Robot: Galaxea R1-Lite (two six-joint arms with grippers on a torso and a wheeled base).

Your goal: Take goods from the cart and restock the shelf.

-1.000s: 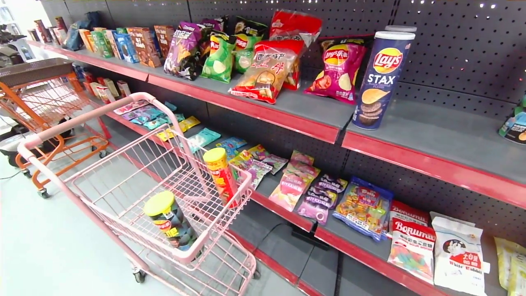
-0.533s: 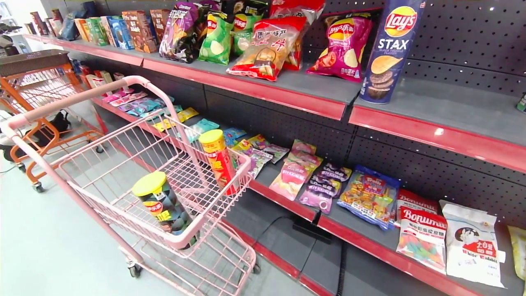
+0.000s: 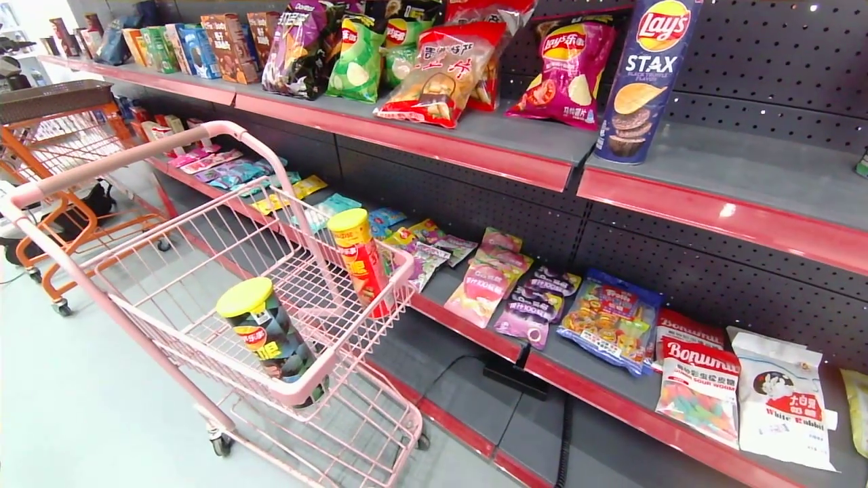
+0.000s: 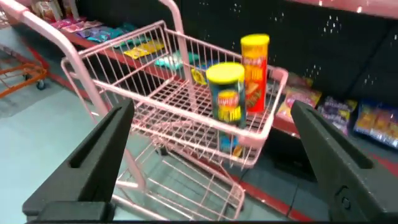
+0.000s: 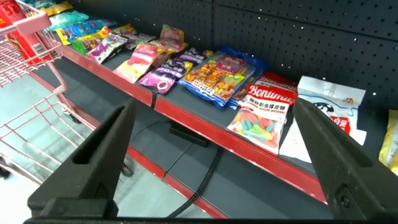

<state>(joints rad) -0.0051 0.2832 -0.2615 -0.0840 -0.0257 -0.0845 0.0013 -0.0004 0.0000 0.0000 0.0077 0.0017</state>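
In the pink cart (image 3: 102, 169): dark canister (image 3: 268, 335) and red canister (image 3: 359, 261), bases obscured by wire. Both stand beyond your left gripper (image 4: 211, 115), spread wide. Your right gripper (image 5: 212, 107) is spread likewise.

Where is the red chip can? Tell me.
In the head view, the red chip can stands in the pink cart, at its corner nearest the lower shelf.

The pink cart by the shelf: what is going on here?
A robot is restocking the shelf. Two chip cans stand in the pink cart: a dark can with a yellow-green lid and a red can with a yellow lid. The left gripper hangs open before them; the right gripper is open too.
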